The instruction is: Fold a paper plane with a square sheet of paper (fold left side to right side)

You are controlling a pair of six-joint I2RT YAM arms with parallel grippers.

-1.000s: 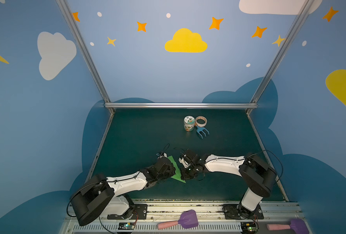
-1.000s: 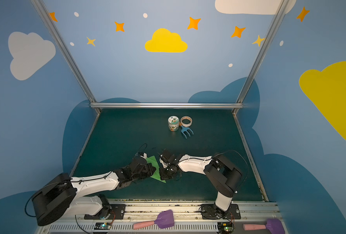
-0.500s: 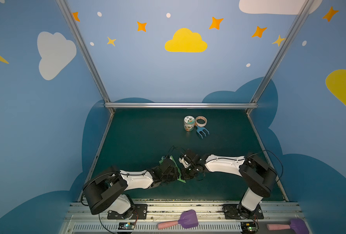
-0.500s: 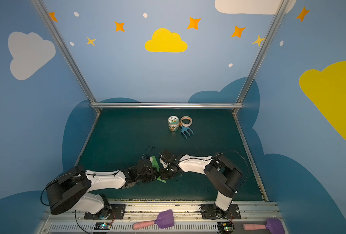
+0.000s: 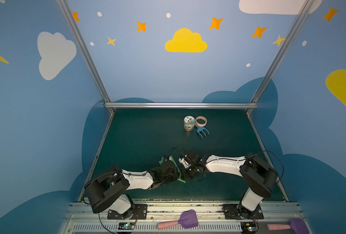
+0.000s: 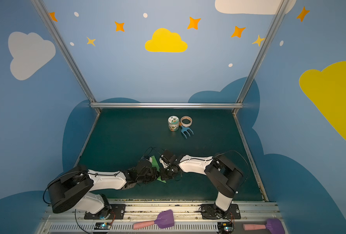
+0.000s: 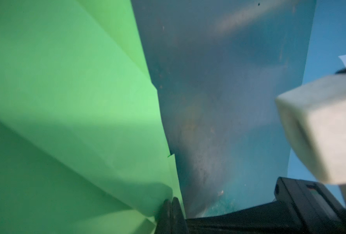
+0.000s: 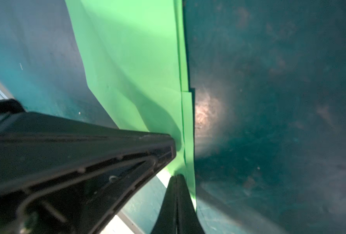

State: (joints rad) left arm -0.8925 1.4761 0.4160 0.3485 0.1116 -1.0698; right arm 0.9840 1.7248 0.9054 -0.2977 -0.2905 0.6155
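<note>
in both top views the folded paper point(image 5: 172, 161) point(image 6: 154, 160) lies on the table point(image 5: 147, 137) in the lower middle of the frame, with the left tool point(image 5: 175, 174) on its left part and the right tool point(image 5: 186, 174) at its right edge, the two nearly meeting over it. higher in the frame, just right of centre and well apart from the folded paper, a jar point(image 5: 189, 123) stands with a tape roll point(image 5: 201, 121) just beside it on the right and a small rake point(image 5: 202, 132) lying just below that roll. below the table's near edge a scoop point(image 5: 178, 221) lies at bottom centre and a second scoop point(image 5: 289, 226) at bottom right.
</note>
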